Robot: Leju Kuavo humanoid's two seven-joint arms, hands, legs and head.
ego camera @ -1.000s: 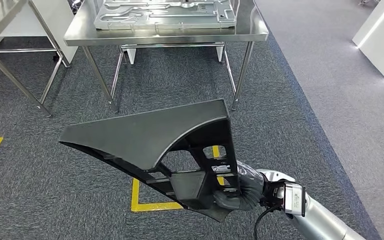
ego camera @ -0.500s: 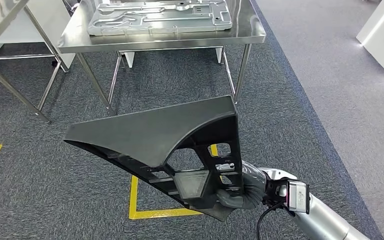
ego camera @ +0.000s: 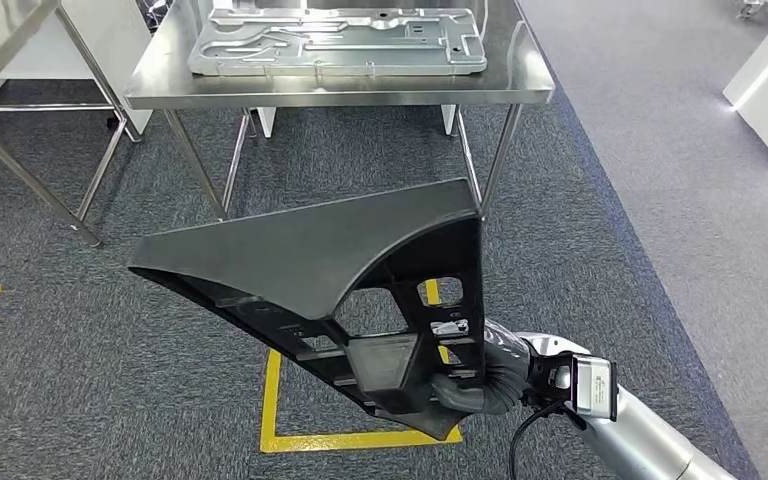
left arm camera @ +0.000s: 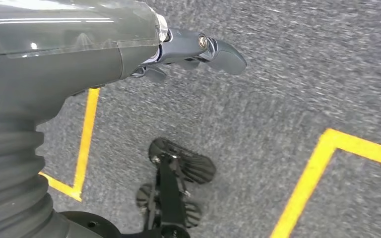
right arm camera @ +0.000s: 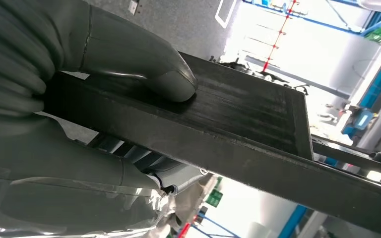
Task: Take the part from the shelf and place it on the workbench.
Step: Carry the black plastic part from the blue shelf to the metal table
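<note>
The right hand (ego camera: 475, 385) grips the black triangular part (ego camera: 310, 265) at its lower corner, thumb (right arm camera: 149, 67) pressed on one face with the fingers wrapped beneath. The part hangs in the air over the grey carpet (ego camera: 600, 240), its long point reaching toward 9 o'clock. At 12 o'clock stands the steel counter (ego camera: 520, 85), carrying a flat metal panel (ego camera: 335, 42). The left hand (left arm camera: 198, 49) hangs over the carpet with nothing in it, fingers loosely extended.

A metal plate (ego camera: 335, 42) is occupying most of the workbench (ego camera: 530, 75) top. Bare steel is showing along the workbench's near edge and right end.
</note>
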